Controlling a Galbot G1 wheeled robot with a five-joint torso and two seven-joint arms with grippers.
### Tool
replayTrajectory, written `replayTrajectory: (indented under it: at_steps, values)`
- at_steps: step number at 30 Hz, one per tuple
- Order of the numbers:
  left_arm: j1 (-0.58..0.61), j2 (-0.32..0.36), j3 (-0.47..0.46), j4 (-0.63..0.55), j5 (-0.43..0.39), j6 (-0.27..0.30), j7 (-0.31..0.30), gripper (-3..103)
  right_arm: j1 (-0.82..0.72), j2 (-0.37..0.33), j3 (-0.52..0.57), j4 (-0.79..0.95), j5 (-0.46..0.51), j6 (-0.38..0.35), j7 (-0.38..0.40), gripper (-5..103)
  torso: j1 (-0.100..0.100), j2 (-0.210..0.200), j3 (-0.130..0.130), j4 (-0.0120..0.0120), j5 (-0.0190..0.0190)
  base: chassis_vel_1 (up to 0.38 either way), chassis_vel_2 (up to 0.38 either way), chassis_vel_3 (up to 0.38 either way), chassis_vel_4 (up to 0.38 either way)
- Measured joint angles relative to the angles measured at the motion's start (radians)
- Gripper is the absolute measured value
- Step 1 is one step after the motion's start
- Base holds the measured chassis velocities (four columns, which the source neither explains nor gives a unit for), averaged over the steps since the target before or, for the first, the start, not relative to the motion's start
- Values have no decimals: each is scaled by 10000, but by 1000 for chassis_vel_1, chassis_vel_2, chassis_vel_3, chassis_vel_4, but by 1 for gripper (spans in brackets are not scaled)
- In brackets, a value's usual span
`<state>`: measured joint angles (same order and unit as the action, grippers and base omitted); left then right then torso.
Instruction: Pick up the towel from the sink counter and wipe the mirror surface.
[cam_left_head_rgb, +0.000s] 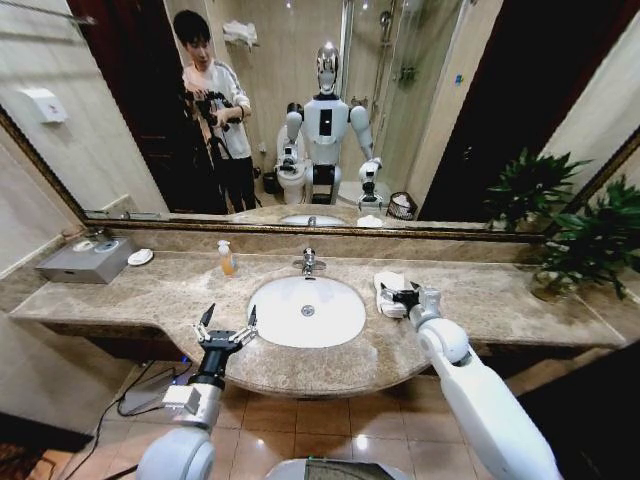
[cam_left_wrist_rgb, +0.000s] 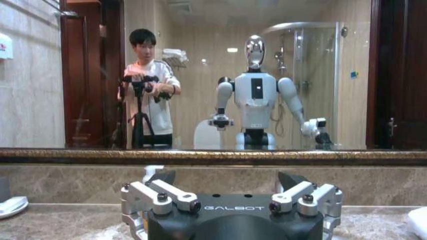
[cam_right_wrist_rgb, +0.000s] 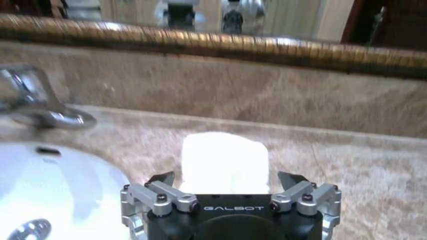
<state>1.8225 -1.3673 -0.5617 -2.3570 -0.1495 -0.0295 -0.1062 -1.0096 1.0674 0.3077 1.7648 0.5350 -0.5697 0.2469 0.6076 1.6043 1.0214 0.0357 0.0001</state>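
Lies folded on the sink counter (cam_left_head_rgb: 500, 305), just right of the oval basin (cam_left_head_rgb: 306, 311): the towel (cam_left_head_rgb: 388, 293), white and thick (a bright block in the right wrist view (cam_right_wrist_rgb: 225, 162), near the back splash). Hovers directly over its near end, the right gripper (cam_left_head_rgb: 404, 296), fingers spread apart with the cloth between and below them; whether the pads already touch the fabric, cannot tell. Stretches in from the lower right, the white right arm (cam_left_head_rgb: 480, 400).

Stands behind the basin, a chrome faucet (cam_left_head_rgb: 308, 263); further left, a small soap bottle (cam_left_head_rgb: 227, 258), a white dish (cam_left_head_rgb: 140, 257) and a grey box (cam_left_head_rgb: 86, 259).

Held out in front of the counter's curved edge, left of the basin, the left gripper (cam_left_head_rgb: 228, 326), fingers open and holding nothing.

Runs along the wall above the counter, the mirror (cam_left_head_rgb: 420, 90) in its dark bronze frame (cam_left_head_rgb: 300, 227). Sits at the counter's right end, a green plant (cam_left_head_rgb: 590, 240).
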Motion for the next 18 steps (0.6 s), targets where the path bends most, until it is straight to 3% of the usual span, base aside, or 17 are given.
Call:
replayTrajectory:
  at_steps: [9,11,13,15,17,18]
  values:
    - [-1,0,0,0,1,0,0,100,657,218,-421,-962,90,57,53,101,0,0,0,3,-2,0,0,0,0]
    - [0,0,0,0,1,0,0,100,824,307,-473,-1182,66,50,57,95,0,0,0,6,-1,0,0,0,0]
    - [-1,0,0,0,0,0,0,100,848,315,-476,-1234,52,31,51,95,0,0,0,5,-2,0,0,0,0]
    - [0,0,0,0,0,0,0,100,827,314,-474,-1320,12,24,58,79,0,0,0,2,-2,0,0,0,0]
    - [0,0,0,0,0,0,0,100,801,310,-466,-1341,6,33,58,79,0,0,-1,3,-2,0,0,0,0]
    - [0,0,0,0,1,0,0,100,738,285,-438,-1373,-25,93,61,68,0,0,0,2,-1,0,0,0,0]
